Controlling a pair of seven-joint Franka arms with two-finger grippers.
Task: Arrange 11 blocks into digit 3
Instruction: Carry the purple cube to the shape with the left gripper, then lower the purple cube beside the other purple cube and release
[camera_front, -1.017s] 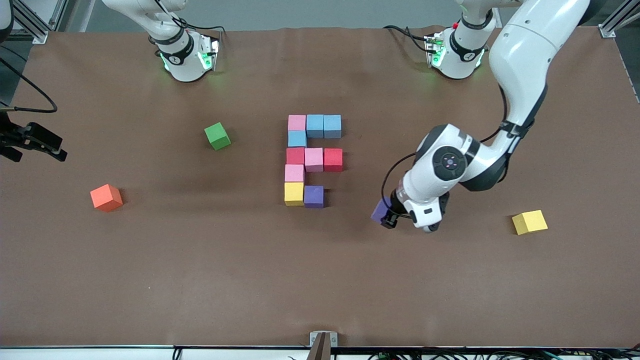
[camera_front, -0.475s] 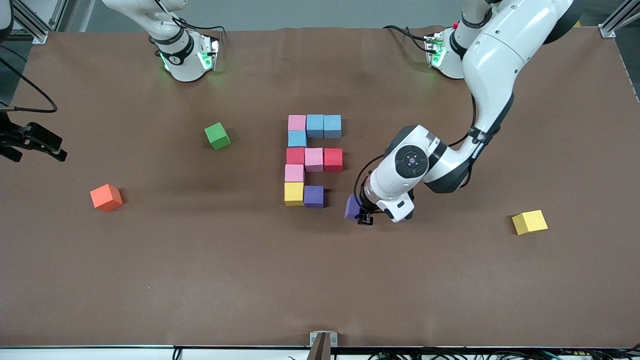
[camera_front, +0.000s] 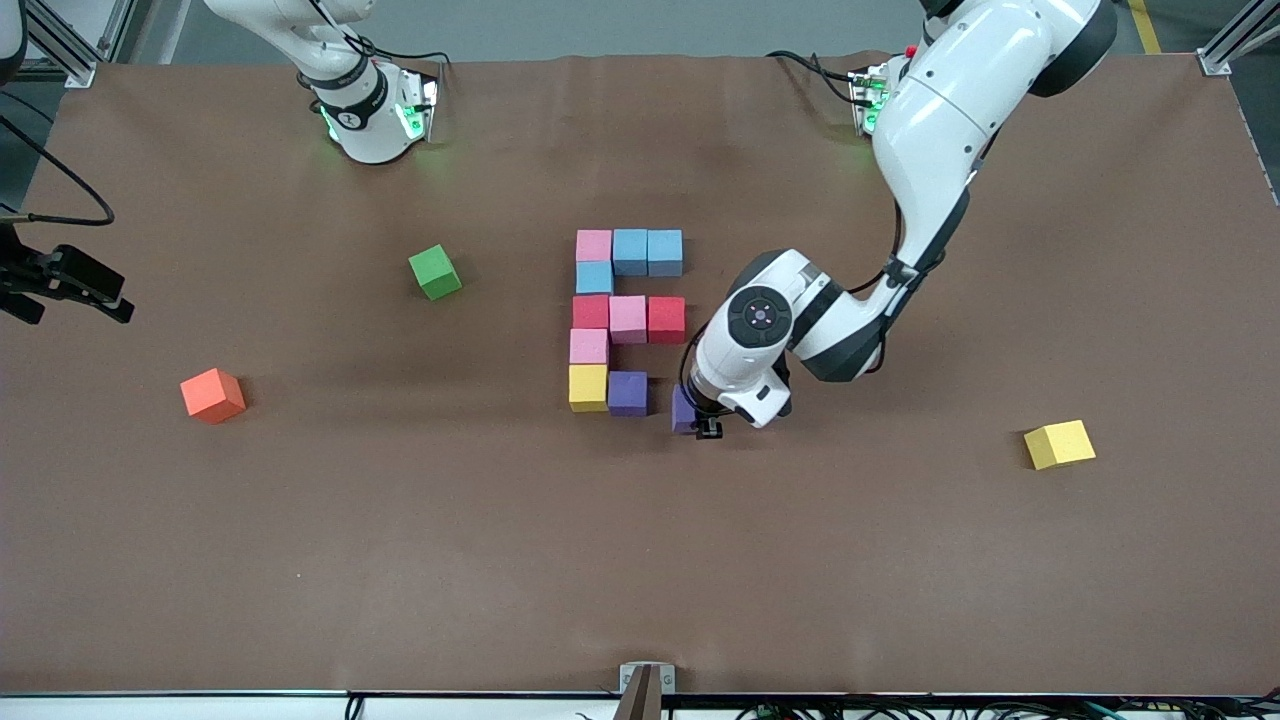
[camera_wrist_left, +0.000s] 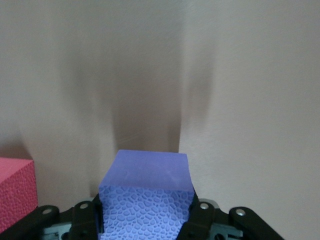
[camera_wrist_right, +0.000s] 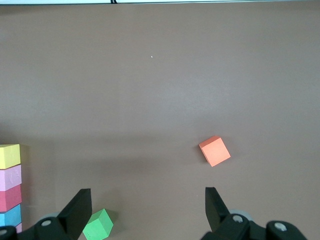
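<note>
Front view, room: the table (camera_front: 300, 560) lies bare along its camera-side edge; the digit 3 (camera_front: 628, 322) sits mid-table, well apart from every edge.
Front view, counts: ten blocks placed, three pink, three light blue, two red, one yellow, one purple; a green cube (camera_front: 434, 272), an orange cube (camera_front: 212, 395) and a second yellow cube (camera_front: 1059, 444) lie loose.
Front view, change: the left gripper (camera_front: 700, 418) has carried the purple block (camera_front: 684, 410) toward the figure since a second ago, now just beside the placed purple block (camera_front: 627, 393).
Left wrist view: fingers clamped on the purple block's sides; a red block (camera_wrist_left: 16, 192) shows at the edge.
Right wrist view: the right gripper (camera_wrist_right: 148, 212) waits, fingers apart, over bare table near the green cube.
</note>
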